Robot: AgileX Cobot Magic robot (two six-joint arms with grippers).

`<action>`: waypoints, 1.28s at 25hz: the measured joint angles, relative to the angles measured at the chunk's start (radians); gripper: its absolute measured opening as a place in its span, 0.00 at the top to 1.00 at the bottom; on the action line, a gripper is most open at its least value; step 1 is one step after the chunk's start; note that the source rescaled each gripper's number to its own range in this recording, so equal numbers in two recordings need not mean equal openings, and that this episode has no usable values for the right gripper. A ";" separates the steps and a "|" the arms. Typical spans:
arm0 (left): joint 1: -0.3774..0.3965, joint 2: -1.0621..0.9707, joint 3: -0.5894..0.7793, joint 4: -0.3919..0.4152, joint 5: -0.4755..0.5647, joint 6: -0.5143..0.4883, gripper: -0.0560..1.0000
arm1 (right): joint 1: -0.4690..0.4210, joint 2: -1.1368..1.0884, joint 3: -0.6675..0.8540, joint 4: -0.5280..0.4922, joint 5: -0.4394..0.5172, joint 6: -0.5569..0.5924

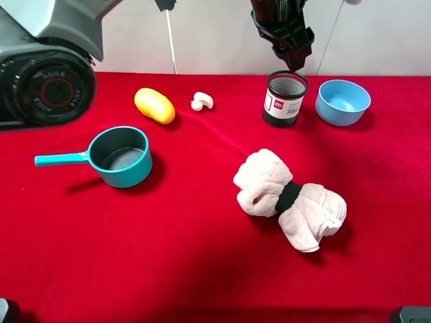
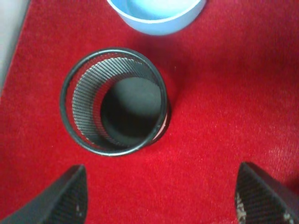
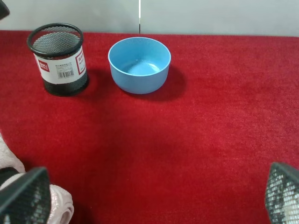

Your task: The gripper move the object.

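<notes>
Pen cup (image 2: 131,108) untouched, left gripper (image 2: 161,166) partly open

We see bright, even light on the red cloth (image 1: 202,269), its colour heavily saturated. Shadows are soft, one beside the towel (image 1: 289,198) and one by the blue bowl (image 3: 139,65). The left wrist view is clear: the mesh cup (image 2: 88,116) looks sharp, but the fingertips (image 2: 65,198) of the left gripper (image 2: 161,186) are blurred.
</notes>
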 joint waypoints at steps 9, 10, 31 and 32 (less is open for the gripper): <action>-0.023 -0.071 0.000 0.044 0.001 -0.077 0.35 | 0.000 0.000 0.000 0.000 0.000 0.000; -0.027 -0.077 0.000 0.045 0.001 -0.087 0.35 | 0.000 0.000 0.000 0.000 0.000 0.000; -0.040 -0.457 0.491 0.068 0.000 -0.172 0.35 | 0.000 0.000 0.000 0.000 0.001 0.000; -0.040 -0.478 0.523 0.071 0.000 -0.172 0.35 | 0.000 0.000 0.000 0.000 0.001 0.000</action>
